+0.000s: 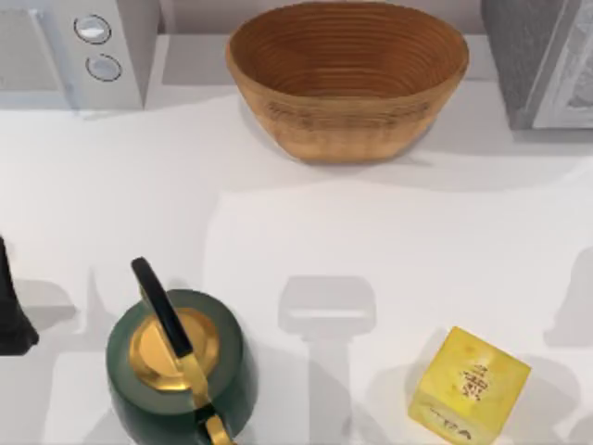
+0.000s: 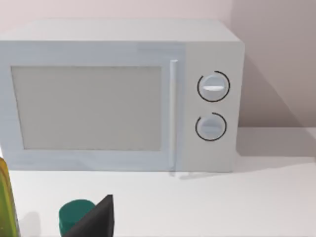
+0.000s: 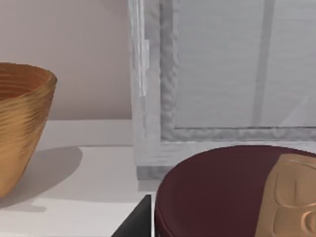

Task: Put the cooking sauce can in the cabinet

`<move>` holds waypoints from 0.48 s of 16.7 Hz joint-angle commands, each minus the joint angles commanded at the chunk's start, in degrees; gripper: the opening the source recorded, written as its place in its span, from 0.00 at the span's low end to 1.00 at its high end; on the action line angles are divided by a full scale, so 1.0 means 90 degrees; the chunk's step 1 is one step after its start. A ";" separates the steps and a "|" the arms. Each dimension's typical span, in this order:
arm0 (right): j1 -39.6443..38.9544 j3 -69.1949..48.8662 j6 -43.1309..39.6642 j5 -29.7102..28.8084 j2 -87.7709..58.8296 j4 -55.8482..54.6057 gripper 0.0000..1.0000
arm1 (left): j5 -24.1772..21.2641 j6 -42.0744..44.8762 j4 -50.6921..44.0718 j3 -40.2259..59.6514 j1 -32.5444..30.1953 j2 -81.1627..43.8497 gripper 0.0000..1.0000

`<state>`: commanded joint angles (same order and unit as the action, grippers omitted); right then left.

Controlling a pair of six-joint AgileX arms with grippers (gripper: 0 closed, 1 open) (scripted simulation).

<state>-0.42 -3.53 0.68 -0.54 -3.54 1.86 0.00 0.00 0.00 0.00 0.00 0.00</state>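
Can (image 3: 217, 197) right up close under the right wrist camera, maroon top facing it, directly in front of the cabinet (image 3: 148, 98). Resting on something or lifted: can't tell from this angle. Right gripper (image 3: 143, 222) just beside the can's rim; open or clamped on the can, cannot tell.

Risks from here:
- Door panel (image 3: 237, 64) probably shut, though hard to be sure from here. If so, no way in yet; pushing forward would ram the can into the frame and tip it or knock it loose.
- Grip unconfirmed. With a poor hold on a smooth round can, likely to slip or twist on any lift.
- Wide gap between can and door frame, but any swing to reach the door edge could bump the can.

Around:
- Basket (image 1: 347, 74) at the back middle of the desk (image 1: 296, 232), near the cabinet's left side, with a gap between. Nearest thing to clip if the arm swings left.
- Yellow box (image 1: 468, 385) at front right, apart from the cabinet; a worry only on a low pull-back.
- Kettle (image 1: 176, 366) front left and microwave (image 1: 93, 51) back left, both well out of the route.
- Left arm (image 1: 11, 315) parked at the desk's left edge, left gripper (image 2: 94, 222) facing the microwave; state cannot tell.

Main blocker: the door, not the clutter.
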 joint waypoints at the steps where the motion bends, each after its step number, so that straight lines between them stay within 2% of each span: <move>1: -0.0031 -0.0261 0.0018 -0.0046 -0.0238 0.0107 0.00 | 0.0000 0.0000 0.0000 0.0000 0.0000 0.0000 1.00; 8: -0.0225 -0.3631 -0.0037 -0.0500 -0.2633 0.0977 0.00 | 0.0000 0.0000 0.0000 0.0000 0.0000 0.0000 1.00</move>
<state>-2.44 -36.21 0.34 -5.04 -27.23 10.65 0.00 0.00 0.00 0.00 0.00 0.00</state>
